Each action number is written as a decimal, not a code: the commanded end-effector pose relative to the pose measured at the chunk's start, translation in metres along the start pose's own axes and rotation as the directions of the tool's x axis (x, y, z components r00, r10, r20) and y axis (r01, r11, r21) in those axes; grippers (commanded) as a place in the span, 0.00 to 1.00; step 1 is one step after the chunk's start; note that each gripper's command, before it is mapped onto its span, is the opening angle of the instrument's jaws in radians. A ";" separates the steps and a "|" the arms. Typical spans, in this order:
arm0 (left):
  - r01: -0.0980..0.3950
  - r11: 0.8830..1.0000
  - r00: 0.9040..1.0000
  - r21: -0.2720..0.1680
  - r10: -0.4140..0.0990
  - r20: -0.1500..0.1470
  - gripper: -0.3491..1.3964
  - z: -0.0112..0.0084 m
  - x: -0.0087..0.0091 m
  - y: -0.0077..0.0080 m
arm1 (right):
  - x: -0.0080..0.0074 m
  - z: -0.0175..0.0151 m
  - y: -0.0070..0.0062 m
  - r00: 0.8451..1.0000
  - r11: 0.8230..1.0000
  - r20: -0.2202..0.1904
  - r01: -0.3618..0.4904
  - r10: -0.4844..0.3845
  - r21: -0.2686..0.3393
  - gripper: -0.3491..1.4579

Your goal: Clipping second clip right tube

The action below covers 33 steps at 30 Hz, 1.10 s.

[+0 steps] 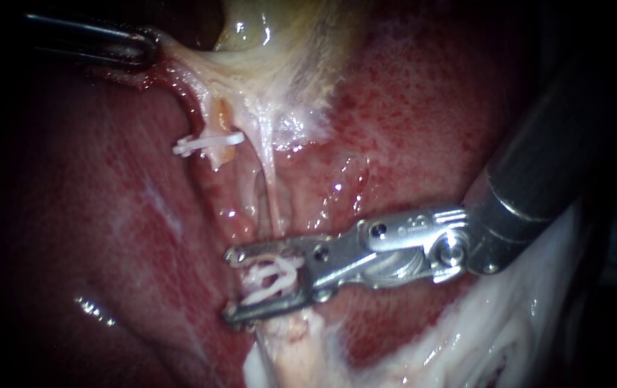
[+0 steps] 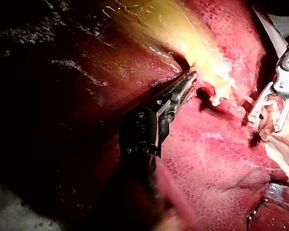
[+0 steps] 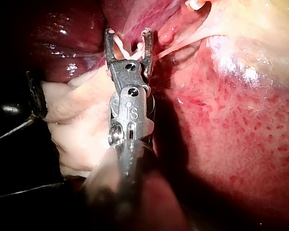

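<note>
Jaws of the right instrument [image 1: 230, 284] stand wide over the liver [image 1: 423, 108], while the left instrument's [image 1: 151, 44], closed, hold the gallbladder [image 1: 272, 36] taut. Between the wide jaws sits a held, unclosed clip [image 1: 276, 282], not yet around the right tube. Placement and squeezing shut remain.

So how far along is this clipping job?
Done: one white clip sits closed on the left tube. In hand: the left instrument grips the gallbladder; the right instrument carries an open clip, not yet around the right tube. Left: placing it around the tube, squeezing it closed and withdrawing.
</note>
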 end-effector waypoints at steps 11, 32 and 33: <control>0.000 1.000 1.000 -0.001 0.000 0.000 0.00 -0.0002 0.0000 0.0001 | 0.0012 -0.0053 -0.0001 0.999 0.999 -0.012 -0.032 0.032 -0.010 0.43; 0.001 1.000 1.000 0.000 -0.001 0.000 0.00 -0.0002 0.0001 0.0002 | -0.0009 -0.0054 0.0029 0.993 0.993 0.020 -0.113 0.114 -0.039 0.43; 0.001 1.000 1.000 0.000 -0.001 0.000 0.00 -0.0002 0.0001 0.0002 | -0.0010 -0.0049 0.0030 0.993 0.993 0.028 -0.112 0.113 -0.036 0.43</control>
